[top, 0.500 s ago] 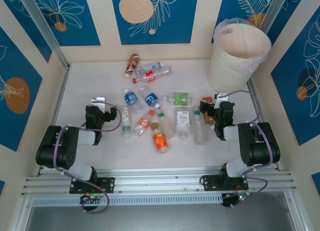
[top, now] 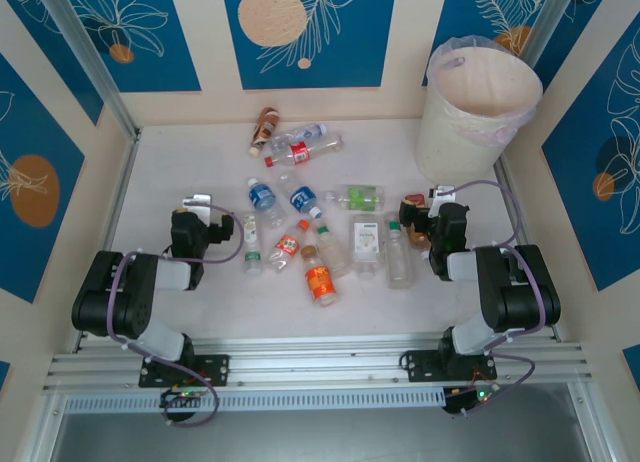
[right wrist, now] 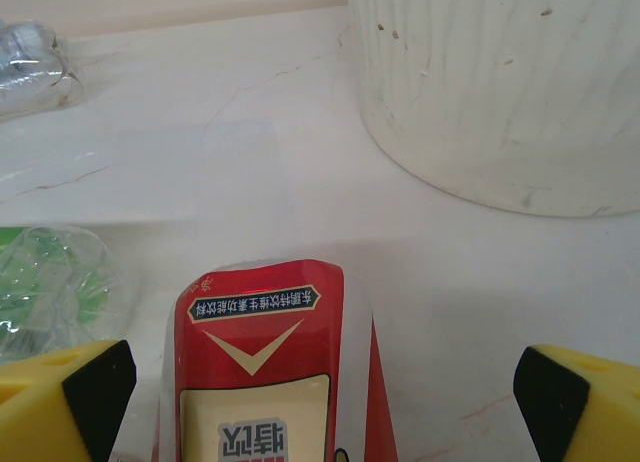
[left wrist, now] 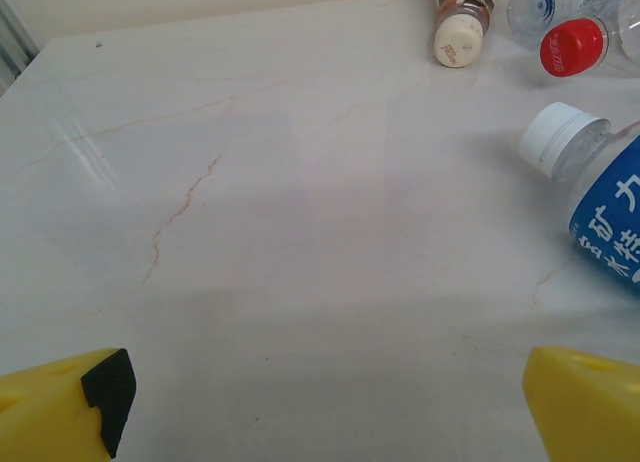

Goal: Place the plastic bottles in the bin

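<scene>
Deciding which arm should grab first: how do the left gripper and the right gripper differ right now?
The left gripper has bare table between its jaws; the right gripper straddles a red-labelled bottle lying flat. The left gripper has a blue-labelled bottle off to its right; the right gripper faces the bin just ahead. Both are open and hold nothing.
</scene>
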You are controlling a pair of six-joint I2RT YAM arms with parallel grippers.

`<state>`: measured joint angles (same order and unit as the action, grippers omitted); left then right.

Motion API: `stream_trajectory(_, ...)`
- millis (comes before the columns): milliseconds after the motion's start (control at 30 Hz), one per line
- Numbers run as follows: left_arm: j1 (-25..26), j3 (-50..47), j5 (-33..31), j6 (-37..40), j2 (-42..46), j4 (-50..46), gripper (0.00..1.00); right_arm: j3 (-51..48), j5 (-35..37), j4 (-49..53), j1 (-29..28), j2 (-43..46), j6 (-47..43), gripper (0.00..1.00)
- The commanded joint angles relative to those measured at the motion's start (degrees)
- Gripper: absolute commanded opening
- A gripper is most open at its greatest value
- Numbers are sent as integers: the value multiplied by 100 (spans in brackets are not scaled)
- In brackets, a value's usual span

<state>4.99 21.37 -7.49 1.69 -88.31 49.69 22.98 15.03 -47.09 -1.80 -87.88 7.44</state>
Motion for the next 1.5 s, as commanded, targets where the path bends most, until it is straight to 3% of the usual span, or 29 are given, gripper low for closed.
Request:
stream_trajectory(0,-43,78,125,51,16,-12,100,-69,22,-204,39,60,73,99)
stream_trajectory(733,-27,52,63,60,37,31,100,-92,27,-247,41,78,73,99)
stream_trajectory(933,1,185,-315,-46,901,-910,100,-114,-67,165,40,615,37,99)
stream_trajectory(1167,1,393,-970,-819,1936,-2003,100,473,223,1964,48,1347,198,99)
stream_trajectory(1467,-3,1195,-697,-2255,2376,-3949,100,2509,128,5540,0,601,772,99)
